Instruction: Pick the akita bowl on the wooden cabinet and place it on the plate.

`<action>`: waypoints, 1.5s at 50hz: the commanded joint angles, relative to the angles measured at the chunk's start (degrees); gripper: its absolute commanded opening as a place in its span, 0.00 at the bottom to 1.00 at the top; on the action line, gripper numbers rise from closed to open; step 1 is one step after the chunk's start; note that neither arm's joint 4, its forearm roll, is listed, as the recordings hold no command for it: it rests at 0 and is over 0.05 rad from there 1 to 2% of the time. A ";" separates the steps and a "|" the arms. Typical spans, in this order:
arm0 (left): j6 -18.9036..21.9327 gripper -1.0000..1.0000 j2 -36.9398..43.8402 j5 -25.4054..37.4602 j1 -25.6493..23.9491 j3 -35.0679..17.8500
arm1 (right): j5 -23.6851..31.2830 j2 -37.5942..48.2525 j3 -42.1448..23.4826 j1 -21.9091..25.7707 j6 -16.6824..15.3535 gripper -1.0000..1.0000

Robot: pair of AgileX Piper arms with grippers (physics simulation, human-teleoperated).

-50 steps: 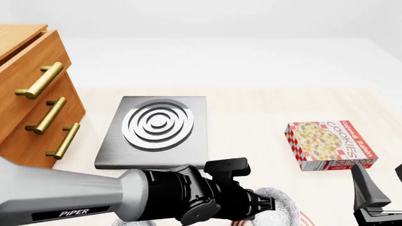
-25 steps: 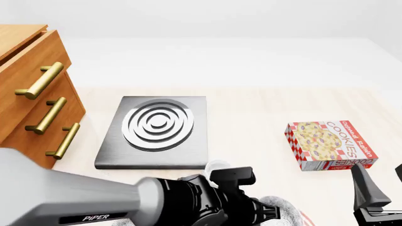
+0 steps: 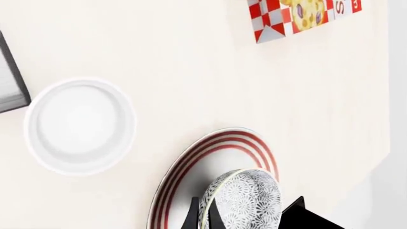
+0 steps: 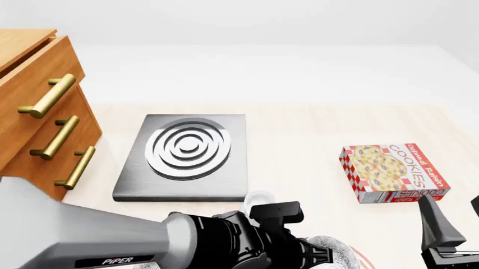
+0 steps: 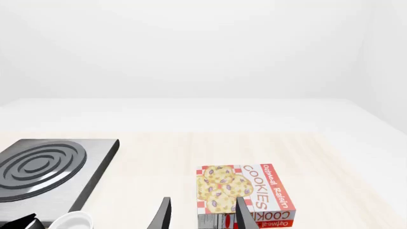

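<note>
the left gripper (image 3: pixel 205 217) is clamped on the rim of the akita bowl (image 3: pixel 243 200), one finger inside and one outside the wall, which lets it carry the bowl by a thin edge rather than around its whole width. the bowl hangs over the plate (image 3: pixel 203 162), whose red rings show past its speckled side; whether the base already touches the plate cannot be told from here. in the front view the left arm fills the lower part and hides most of the bowl and plate at the near edge of the bench (image 4: pixel 299 140). the small white ramekin (image 3: pixel 79 125) sits well apart from the plate, so there is room to lower. the right gripper (image 5: pixel 202 214) hovers idle with its fingers apart and nothing between them, facing the cookie box (image 5: pixel 245 193). the wooden cabinet (image 4: pixel 37 106) stands at far left beside the stove slab (image 4: pixel 187 157). by my reading, only lowering and release remain.
</note>
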 commanded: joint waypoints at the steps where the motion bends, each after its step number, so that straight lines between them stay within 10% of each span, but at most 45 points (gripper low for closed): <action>1: 0.12 0.00 -0.16 -0.54 -0.12 -0.05 | 0.10 -0.07 -0.02 0.00 0.00 1.00; 8: 0.83 0.00 -0.65 -0.92 0.15 -0.07 | 0.05 -0.02 -0.02 0.00 -0.02 1.00; 9: 1.09 1.00 -0.91 -1.17 -0.27 -0.34 | 0.03 0.03 -0.03 -0.01 0.05 1.00; 75: 10.18 1.00 -23.66 7.64 9.05 4.89 | 0.02 0.00 0.00 -0.03 0.01 1.00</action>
